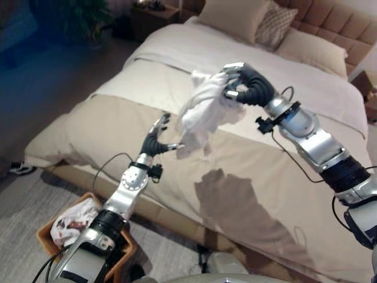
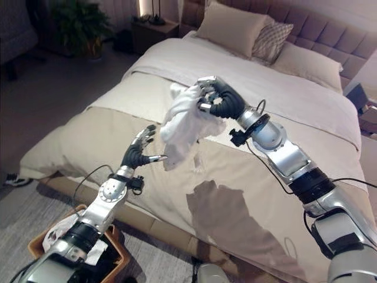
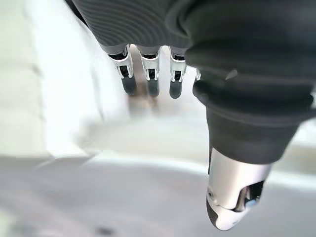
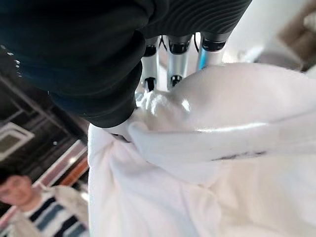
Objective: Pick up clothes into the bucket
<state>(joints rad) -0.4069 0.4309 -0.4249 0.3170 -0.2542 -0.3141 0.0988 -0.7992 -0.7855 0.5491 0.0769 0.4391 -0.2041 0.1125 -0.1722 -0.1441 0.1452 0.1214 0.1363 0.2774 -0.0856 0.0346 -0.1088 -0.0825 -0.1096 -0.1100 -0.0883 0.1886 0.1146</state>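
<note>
Crumpled white garment (image 1: 203, 115) hung bunched from right hand (image 1: 244, 85), fingers curled tight round it. Left hand (image 1: 154, 141) just below, fingers spread, grabbing nothing.

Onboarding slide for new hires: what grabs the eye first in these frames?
The right hand holds a white garment bunched and lifted above the beige bed. The left hand is open just beside the cloth's hanging end. A brown bucket with clothes inside sits on the floor at lower left.
</note>
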